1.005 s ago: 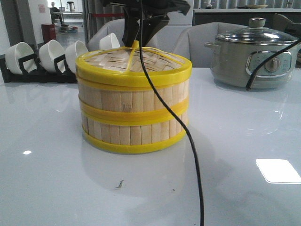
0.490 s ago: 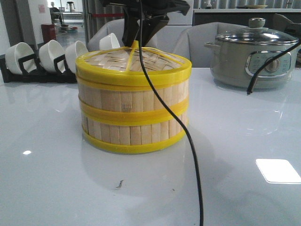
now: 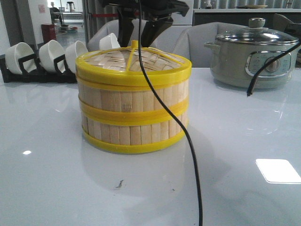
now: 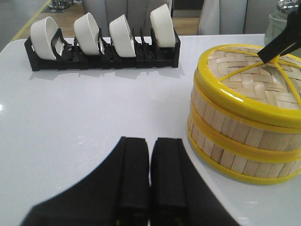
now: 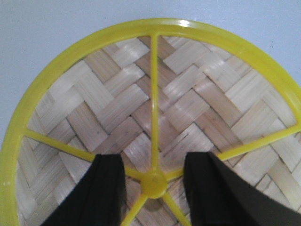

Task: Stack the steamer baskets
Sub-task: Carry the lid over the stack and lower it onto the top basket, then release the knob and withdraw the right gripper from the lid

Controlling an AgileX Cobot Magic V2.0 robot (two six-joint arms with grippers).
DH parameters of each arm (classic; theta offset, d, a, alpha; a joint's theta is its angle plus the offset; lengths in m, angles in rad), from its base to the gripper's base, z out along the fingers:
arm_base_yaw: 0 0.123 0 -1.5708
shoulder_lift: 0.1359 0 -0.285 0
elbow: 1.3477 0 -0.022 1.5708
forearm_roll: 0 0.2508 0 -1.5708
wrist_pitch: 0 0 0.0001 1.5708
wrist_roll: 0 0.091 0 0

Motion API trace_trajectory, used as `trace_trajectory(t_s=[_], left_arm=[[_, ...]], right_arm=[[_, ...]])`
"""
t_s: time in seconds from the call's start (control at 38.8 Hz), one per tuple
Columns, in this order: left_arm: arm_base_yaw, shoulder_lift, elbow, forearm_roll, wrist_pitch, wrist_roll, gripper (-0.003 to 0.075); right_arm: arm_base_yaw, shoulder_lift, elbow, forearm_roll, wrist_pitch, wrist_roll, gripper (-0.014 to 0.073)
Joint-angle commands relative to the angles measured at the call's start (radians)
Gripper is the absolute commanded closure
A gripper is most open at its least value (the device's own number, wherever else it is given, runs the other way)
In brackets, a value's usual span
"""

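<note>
**Steamer baskets stacked, lid being let go**

Steamer baskets (image 3: 133, 113) are sitting one atop the other mid-table, woven lid (image 5: 155, 122) on top. The right gripper (image 5: 154, 188) is hovering spread either side of the lid's hub; the left gripper (image 4: 149, 176) is resting pressed together nearby. Lifting straight up looks next.

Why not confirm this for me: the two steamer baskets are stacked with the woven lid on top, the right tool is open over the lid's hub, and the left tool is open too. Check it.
One detail is wrong: the left tool is shut, its fingers pressed together, as the left wrist view shows. The rest holds: the steamer baskets are stacked under the woven lid, and the right tool is open, its fingers either side of the lid's hub.
</note>
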Motion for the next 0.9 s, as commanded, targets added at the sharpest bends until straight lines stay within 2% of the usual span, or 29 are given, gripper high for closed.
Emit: trace_trajectory(t_s=[0.0, 0.28, 0.46, 0.7, 0.88], left_arm=[[0.002, 0.000, -0.028, -0.002, -0.090, -0.008, 0.0634], [0.002, 0.000, -0.028, -0.002, -0.090, -0.008, 0.0634], [0.002, 0.000, -0.028, -0.002, -0.090, -0.008, 0.0634], [0.002, 0.000, -0.028, -0.002, -0.090, -0.008, 0.0634], [0.002, 0.000, -0.028, -0.002, -0.090, -0.008, 0.0634]], right_arm=[[0.000, -0.070, -0.034, 0.012, -0.067, -0.014, 0.0159], [-0.003, -0.134, -0.034, -0.007, -0.112, -0.014, 0.0159], [-0.047, -0.198, -0.034, -0.037, -0.117, -0.014, 0.0167], [-0.190, -0.313, -0.004, -0.037, -0.104, -0.014, 0.0328], [-0.314, -0.491, 0.209, -0.037, -0.193, -0.014, 0.0340]])
